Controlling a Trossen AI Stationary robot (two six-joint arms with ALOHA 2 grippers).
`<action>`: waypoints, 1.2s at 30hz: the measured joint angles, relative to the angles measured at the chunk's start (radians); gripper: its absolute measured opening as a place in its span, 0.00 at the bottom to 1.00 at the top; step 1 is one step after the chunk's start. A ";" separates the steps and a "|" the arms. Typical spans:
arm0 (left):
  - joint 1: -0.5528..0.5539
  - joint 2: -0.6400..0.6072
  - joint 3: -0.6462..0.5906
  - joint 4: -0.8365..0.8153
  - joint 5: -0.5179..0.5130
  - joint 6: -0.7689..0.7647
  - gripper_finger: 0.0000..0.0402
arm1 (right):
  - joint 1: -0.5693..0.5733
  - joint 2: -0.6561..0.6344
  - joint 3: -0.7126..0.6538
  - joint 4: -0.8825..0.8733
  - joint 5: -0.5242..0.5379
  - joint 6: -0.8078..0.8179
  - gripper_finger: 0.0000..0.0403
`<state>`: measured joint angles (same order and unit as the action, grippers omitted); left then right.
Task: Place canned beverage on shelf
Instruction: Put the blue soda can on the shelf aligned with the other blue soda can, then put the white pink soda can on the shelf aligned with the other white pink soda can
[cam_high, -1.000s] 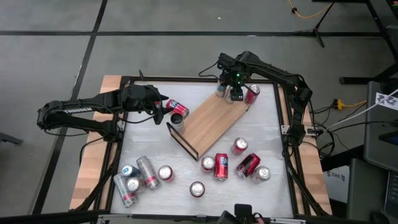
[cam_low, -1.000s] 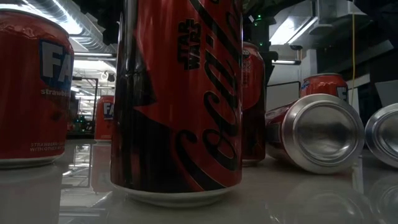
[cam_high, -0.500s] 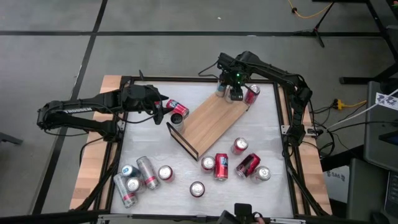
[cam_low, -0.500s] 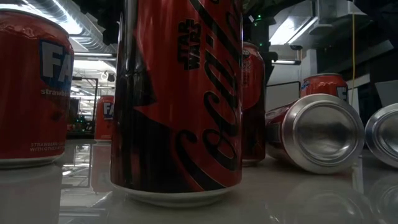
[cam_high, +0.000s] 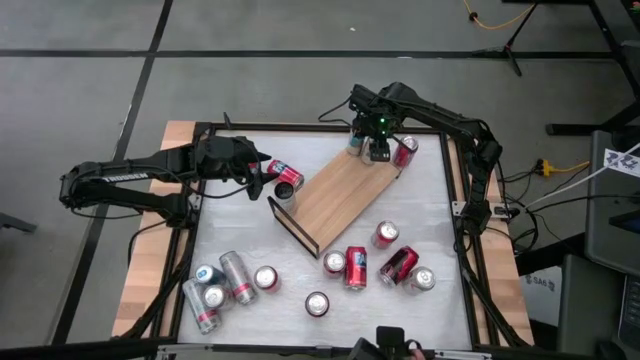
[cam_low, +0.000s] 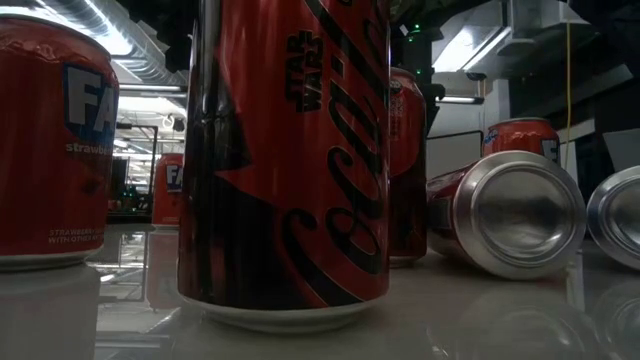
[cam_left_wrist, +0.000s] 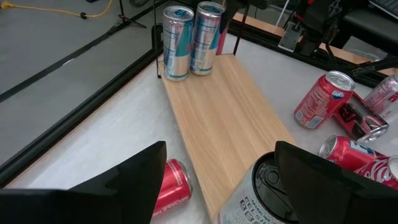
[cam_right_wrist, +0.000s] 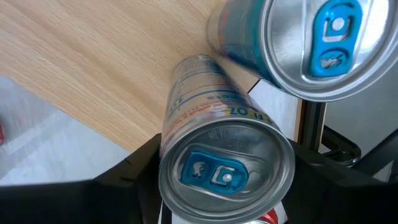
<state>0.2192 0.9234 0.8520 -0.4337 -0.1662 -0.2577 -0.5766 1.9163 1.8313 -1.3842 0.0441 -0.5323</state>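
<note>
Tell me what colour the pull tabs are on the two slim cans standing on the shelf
Blue pull tabs on silver lids, clearest in the right wrist view.

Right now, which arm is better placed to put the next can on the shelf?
Probably the left. Its pincer is open and empty by the shelf's bare end. The right pincer sits at the slim cans already standing at the other end.

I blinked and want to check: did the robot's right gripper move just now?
No. In the high view the right gripper sits at the same far end of the shelf, beside the same red can.
</note>
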 joint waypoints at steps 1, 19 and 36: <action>0.000 0.000 0.000 0.000 0.000 0.000 0.73 | 0.000 0.000 0.000 0.000 0.000 0.000 0.61; 0.000 0.000 0.000 0.000 0.000 0.000 0.73 | 0.000 -0.001 0.000 -0.004 -0.001 0.000 0.80; 0.000 0.000 0.000 0.000 0.006 -0.025 0.73 | 0.000 -0.183 0.000 -0.111 0.042 0.014 0.80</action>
<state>0.2195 0.9234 0.8520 -0.4335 -0.1599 -0.2828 -0.5770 1.7333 1.8313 -1.4948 0.0862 -0.5185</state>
